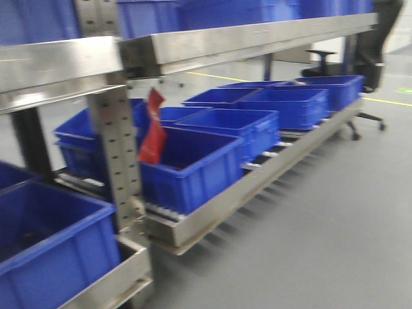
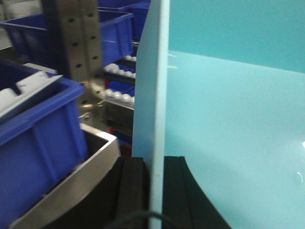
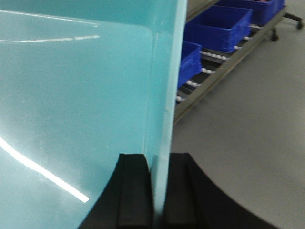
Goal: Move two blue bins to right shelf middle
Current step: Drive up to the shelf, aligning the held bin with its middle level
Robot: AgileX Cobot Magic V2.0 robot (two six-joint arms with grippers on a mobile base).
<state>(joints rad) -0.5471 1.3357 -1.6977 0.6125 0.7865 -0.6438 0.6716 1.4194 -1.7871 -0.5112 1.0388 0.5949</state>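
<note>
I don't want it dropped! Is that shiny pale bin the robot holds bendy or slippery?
Probably stiff: the thin bin wall stands straight in the left gripper. Maybe slippery, as it shines; the right gripper pinches too.

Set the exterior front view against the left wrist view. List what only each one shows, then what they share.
Only the exterior front view: a red tag hanging on the rack, a black office chair at the far end, and a yellow floor line. Only the left wrist view: the left claw shut on a turquoise bin wall. Both: the perforated steel post and blue bins on the lower shelf.
</note>
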